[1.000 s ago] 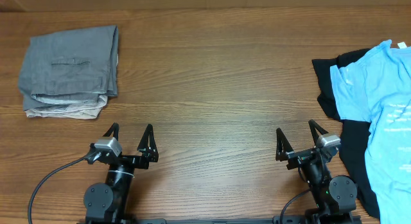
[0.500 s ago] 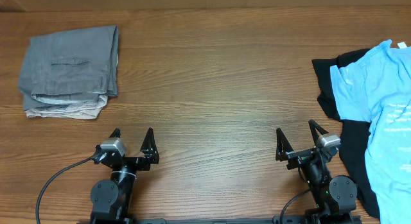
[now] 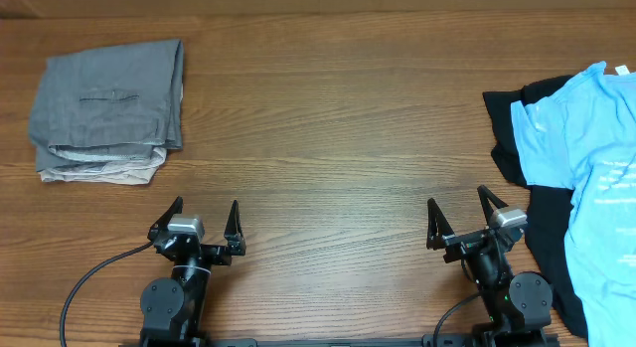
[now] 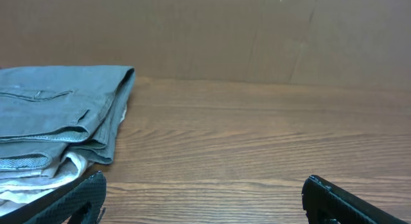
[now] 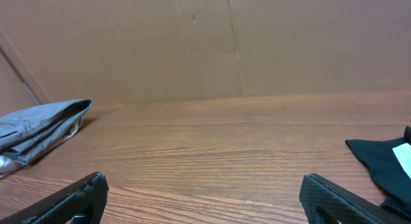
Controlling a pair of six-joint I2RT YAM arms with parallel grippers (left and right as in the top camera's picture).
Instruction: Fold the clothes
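**Both tools standing open, clothes lying at the two ends of the table**

Seen from overhead, the left tool (image 3: 206, 204) is sitting at the near edge of the wooden table (image 3: 328, 128). Its jaws are spreading wide and it is gripping nothing, with only bare wood showing between the fingers. The right tool (image 3: 457, 196) is sitting at the same edge further right, its jaws likewise gaping and holding nothing.

The grey shorts (image 3: 107, 98) are lying folded at the far left of the table, with the slit pocket facing up. They are resting on top of the beige shorts (image 3: 99, 172), whose pale edge is peeking out along the near side. This stack is lying well apart from the left tool. In the left wrist view it is showing ahead and to the left, beyond the left finger (image 4: 74, 199).

At the right end, the light-blue T-shirt (image 3: 586, 168) is lying spread and unfolded over the black garment (image 3: 509, 138), both running off the picture's edge. The right tool is standing near the black garment's left edge without gripping it. In the right wrist view a black corner is showing on the right, ahead of the fingers.

A black cable (image 3: 84, 282) is curving away from the left tool's camera.
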